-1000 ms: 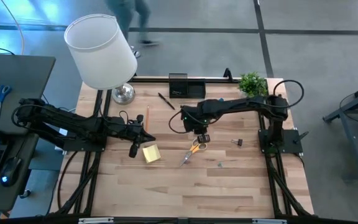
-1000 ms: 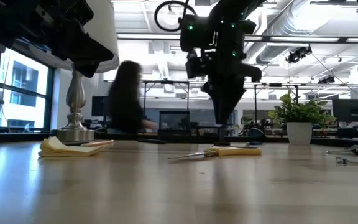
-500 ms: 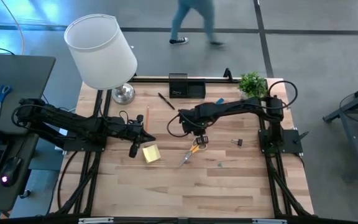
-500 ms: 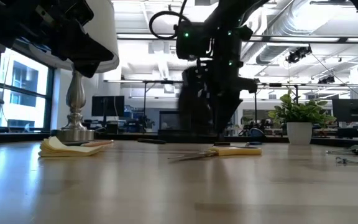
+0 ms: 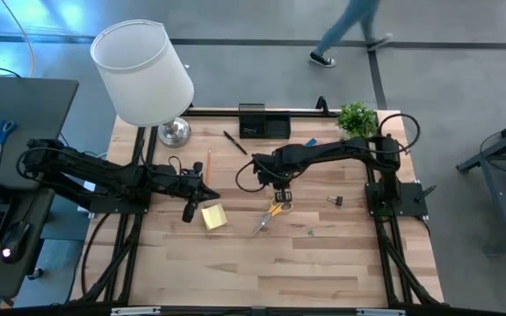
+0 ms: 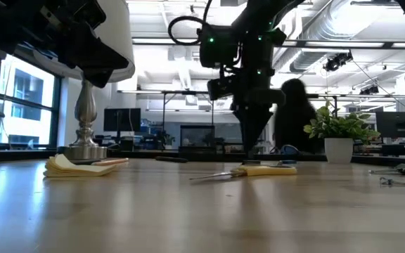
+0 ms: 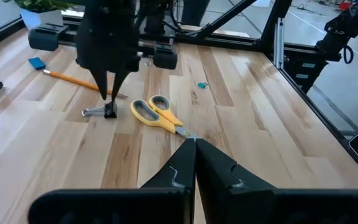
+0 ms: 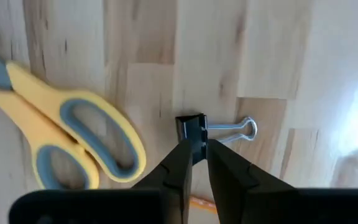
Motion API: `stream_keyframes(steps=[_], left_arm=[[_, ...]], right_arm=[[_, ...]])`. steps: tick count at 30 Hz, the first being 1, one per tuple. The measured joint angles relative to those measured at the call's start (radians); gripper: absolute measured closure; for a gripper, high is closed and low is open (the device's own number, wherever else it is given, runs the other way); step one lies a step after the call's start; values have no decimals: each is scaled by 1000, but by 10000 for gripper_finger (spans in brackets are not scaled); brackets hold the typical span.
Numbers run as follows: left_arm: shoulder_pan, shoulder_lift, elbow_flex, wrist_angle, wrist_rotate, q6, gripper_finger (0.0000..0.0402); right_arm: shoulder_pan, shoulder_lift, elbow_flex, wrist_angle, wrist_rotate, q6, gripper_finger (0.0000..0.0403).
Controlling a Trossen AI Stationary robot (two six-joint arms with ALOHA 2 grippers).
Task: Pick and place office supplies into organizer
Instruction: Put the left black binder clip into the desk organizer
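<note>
1 black organizer (image 5: 263, 123) at far table edge, between lamp (image 5: 143, 75) and plant (image 5: 356, 117); taller cup section on its lamp side, low compartments beside it. Contents impossible to tell from above, only dark inside. All visible supplies out on the table (image 5: 323, 263), none seen inside the tray.

Right gripper (image 8: 197, 146) down at mid-table, tips pinched on black body of 1 binder clip (image 8: 194, 129), wire handle sticking out sideways, clip lying on the wood. Yellow-handled scissors (image 5: 275, 211) just beside that clip, apart from the fingers. 2nd binder clip (image 5: 335, 201) farther toward right arm base.

Left gripper (image 7: 194, 149) with fingers pressed together, holding nothing, hovering just beside yellow sticky-note pad (image 5: 213, 216).

Elsewhere loose: 1 pencil (image 5: 208, 165) near left arm, 1 black pen (image 5: 234, 142) in front of the organizer, blue eraser (image 5: 310, 141) near the plant. Person walking on the floor beyond the table.
</note>
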Motion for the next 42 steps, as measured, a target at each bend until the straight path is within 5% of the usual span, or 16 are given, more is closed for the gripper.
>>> stream_keyframes(steps=[6,20,30,42], left_arm=[[0,0,0,0,1,0,401],[0,0,0,65,92,6,401],[0,0,0,80,154,130,401],[0,0,0,83,170,177,401]], right_arm=[[-25,7,0,14,-8,240,327],[-37,7,-1,25,-18,636,146],[-59,13,-1,25,-82,928,154],[-14,66,-1,23,-77,1003,159]])
